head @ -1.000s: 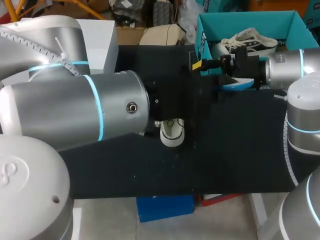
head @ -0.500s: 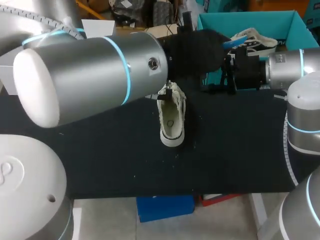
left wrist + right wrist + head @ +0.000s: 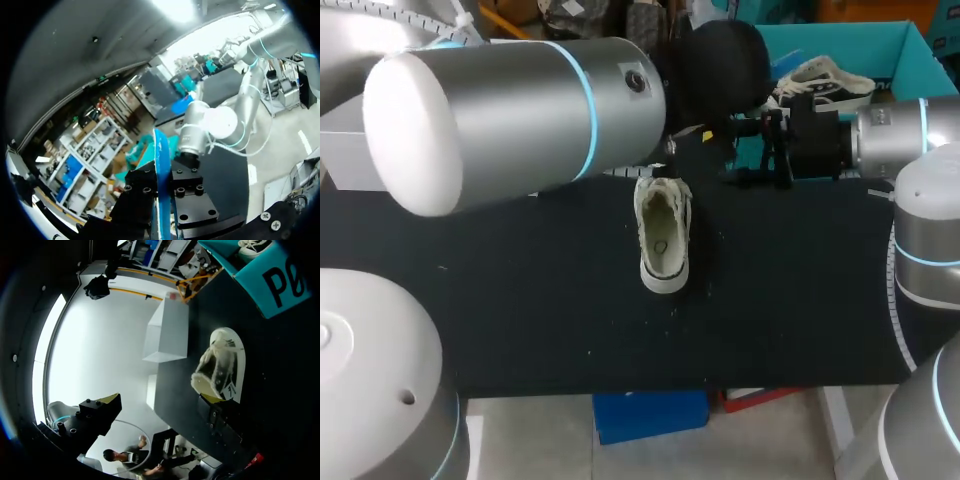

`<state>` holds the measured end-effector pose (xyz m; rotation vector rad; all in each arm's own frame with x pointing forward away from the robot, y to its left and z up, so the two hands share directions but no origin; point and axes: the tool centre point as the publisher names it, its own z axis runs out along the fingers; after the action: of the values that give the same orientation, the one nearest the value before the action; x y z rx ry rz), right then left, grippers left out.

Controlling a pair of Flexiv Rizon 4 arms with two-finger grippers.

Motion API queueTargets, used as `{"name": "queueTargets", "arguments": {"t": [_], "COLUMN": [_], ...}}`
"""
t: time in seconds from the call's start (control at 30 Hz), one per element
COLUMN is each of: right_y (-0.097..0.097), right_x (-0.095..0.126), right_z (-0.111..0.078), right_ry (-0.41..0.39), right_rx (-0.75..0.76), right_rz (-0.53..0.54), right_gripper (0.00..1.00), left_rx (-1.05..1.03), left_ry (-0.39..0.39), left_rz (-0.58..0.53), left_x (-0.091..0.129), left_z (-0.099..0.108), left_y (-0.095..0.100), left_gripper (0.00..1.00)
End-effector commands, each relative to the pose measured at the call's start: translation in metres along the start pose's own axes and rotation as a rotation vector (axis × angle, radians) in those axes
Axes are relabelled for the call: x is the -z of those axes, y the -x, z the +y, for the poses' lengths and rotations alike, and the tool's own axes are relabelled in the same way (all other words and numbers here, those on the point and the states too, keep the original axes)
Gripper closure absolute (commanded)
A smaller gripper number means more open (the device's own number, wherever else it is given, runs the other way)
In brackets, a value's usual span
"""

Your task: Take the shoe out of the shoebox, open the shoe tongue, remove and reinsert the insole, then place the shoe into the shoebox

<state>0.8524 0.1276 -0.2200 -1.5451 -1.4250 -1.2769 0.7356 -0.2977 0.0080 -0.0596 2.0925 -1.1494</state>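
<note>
A white shoe (image 3: 663, 235) lies on the black table (image 3: 520, 300) with its opening up, and it also shows in the right wrist view (image 3: 220, 369). My left gripper (image 3: 161, 182) is shut on a thin blue insole (image 3: 160, 165), seen edge-on between its black fingers. In the head view the left arm's black wrist (image 3: 722, 60) hangs high over the table's back edge and hides most of the insole. My right gripper (image 3: 735, 152) (image 3: 160, 405) stands wide open behind the shoe, holding nothing. The teal shoebox (image 3: 910, 45) (image 3: 272, 282) stands at the back right.
A second shoe (image 3: 820, 80) lies inside the shoebox. A white block (image 3: 167, 330) stands at the table's far left end. My left arm's large silver links (image 3: 510, 120) cover the upper left and the left edge of the head view.
My left arm has risen from the shoe and swung up toward the back with the blue insole, uncovering the shoe. The right arm and the shoe have stayed put.
</note>
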Motion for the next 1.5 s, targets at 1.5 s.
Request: {"name": "queueTargets", "arguments": {"t": [1.5], "right_y": [0.001], "right_x": [-0.001], "right_z": [-0.001], "right_ry": [0.004], "right_rx": [0.000], "right_rz": [0.002], "right_gripper": [0.00], "left_rx": [0.221], "left_ry": [0.169], "left_rz": [0.171], "left_x": [-0.001], "left_z": [0.152], "left_y": [0.078], "left_gripper": [1.00]}}
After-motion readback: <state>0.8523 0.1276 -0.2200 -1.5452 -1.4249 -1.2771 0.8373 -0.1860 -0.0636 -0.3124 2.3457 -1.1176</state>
